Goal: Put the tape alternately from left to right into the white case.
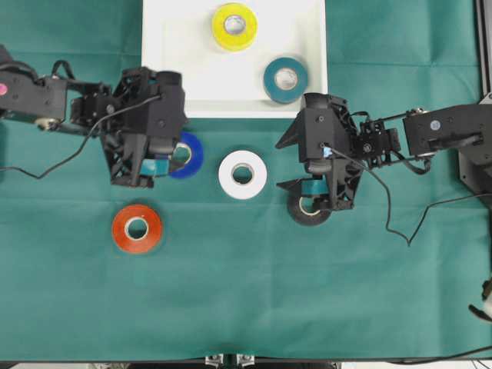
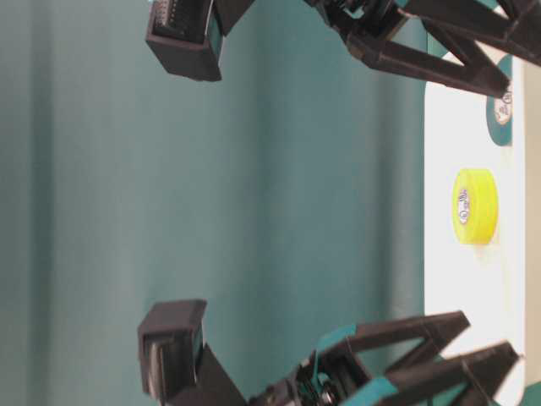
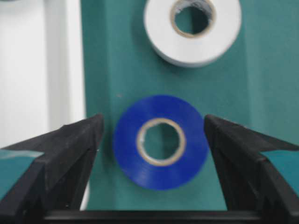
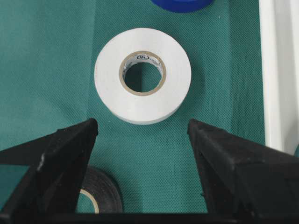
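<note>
The left arm reaches in from the tabletop's left edge, its left pincer (image 1: pixel 157 157) pointing down with both jaws spread wide and nothing between them gripped. The right arm comes in from the right edge, and the right pincer (image 1: pixel 296 165) likewise hangs above the tabletop, jaws wide apart and empty.

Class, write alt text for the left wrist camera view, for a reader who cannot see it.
A blue tape roll lies flat on green cloth, centred between the left gripper's two open black fingers. A white tape roll lies beyond it, and the white case borders the left edge.
</note>
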You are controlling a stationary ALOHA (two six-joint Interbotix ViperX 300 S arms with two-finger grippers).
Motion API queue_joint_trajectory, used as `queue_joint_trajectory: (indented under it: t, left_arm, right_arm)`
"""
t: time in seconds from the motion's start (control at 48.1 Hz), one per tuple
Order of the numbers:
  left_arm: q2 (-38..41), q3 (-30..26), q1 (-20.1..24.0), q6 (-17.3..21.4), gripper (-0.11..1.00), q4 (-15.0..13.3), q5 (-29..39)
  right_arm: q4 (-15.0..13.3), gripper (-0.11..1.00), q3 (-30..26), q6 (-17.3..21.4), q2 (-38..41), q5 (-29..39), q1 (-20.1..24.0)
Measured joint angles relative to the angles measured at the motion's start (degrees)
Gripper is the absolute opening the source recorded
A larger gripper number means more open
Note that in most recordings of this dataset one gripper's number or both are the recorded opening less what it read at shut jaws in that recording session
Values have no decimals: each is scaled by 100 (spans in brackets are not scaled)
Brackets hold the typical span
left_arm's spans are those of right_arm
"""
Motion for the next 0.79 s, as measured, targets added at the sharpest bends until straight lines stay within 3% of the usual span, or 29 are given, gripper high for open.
queue_joint_trajectory:
  t: [0.25, 0.791]
  left_arm:
    - [-193, 290, -158, -193, 87, 0, -114]
    - [-378, 642, -308, -193, 87, 0, -729]
  right_arm:
    - [9, 81, 0, 0, 0, 9, 0]
    - [0, 81, 0, 0, 0, 0, 0]
